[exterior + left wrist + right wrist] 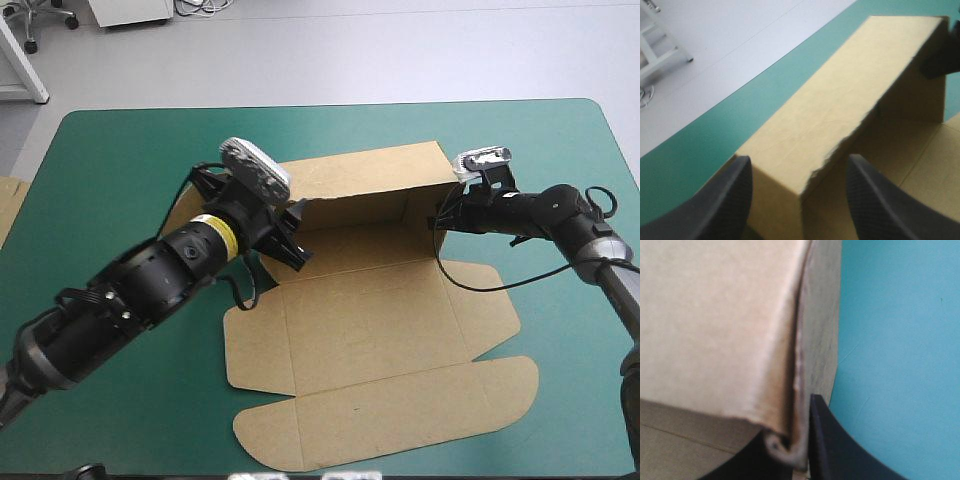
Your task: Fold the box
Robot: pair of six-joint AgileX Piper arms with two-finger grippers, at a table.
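Left end effector (799, 167): fingers apart, in the air above the left end of the raised far wall | right end effector (439, 222): clamped on that wall's right corner | box (370, 330): one, brown, mid-tabletop (120, 160), long axis left-right, lid flat toward near edge | spare board (8, 205) at left edge
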